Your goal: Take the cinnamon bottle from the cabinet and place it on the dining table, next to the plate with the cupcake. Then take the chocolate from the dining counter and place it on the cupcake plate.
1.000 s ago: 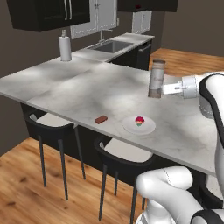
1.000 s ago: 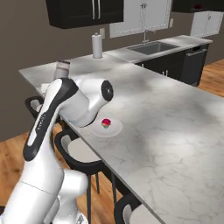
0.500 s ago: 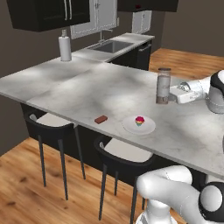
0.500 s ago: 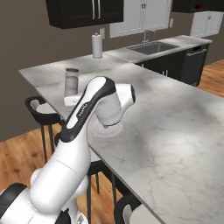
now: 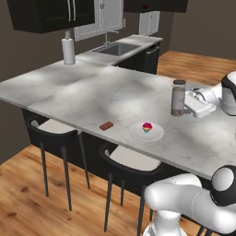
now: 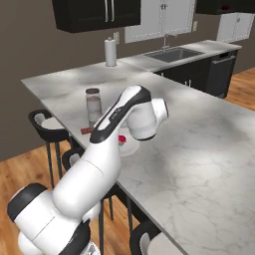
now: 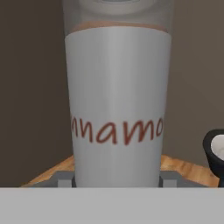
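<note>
Now the gripper (image 5: 185,104) clasps the tall tan-brown cinnamon bottle (image 5: 178,98) upright over the grey-white marbled bench (image 5: 92,92), near the small white plate (image 5: 146,132); lowering and releasing likely follows.

Arm outstretched, gripper (image 5: 183,107) clamped on cinnamon bottle (image 5: 178,97).

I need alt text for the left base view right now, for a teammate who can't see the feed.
The gripper holds the upright cinnamon bottle low over the marbled dining table, beyond the white plate with the cupcake. A chocolate bar lies left of the plate, near the table's front edge.
</note>
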